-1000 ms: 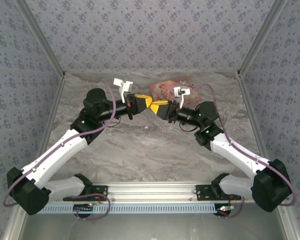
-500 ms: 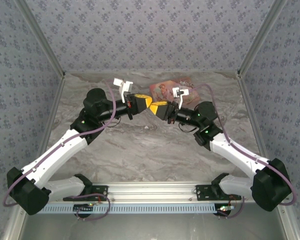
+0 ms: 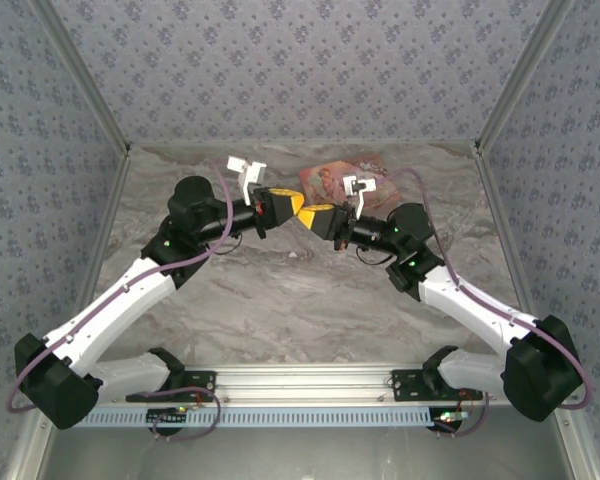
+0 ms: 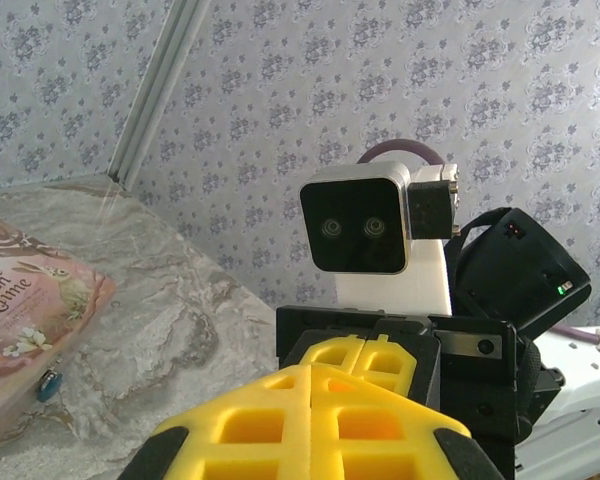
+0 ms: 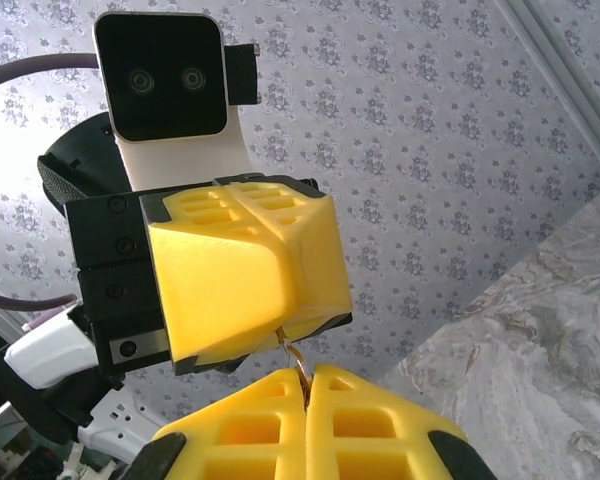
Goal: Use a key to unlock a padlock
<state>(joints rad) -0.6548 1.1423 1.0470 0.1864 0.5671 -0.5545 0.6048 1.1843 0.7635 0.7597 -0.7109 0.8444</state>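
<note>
Padlock point(image 4: 48, 383) is seen beside the box point(image 4: 30, 310). Left fingers point(image 5: 240, 275) and right fingers point(image 5: 240, 435) are shut on the key point(image 5: 296, 352), which could be dropped if released early.

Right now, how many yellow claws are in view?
2. The left claw and the right claw, both shut, meet tip to tip above the table's far middle, near the pink box.

The padlock point(image 4: 48, 383) seemingly lies just beside the box point(image 4: 25, 320)
</note>
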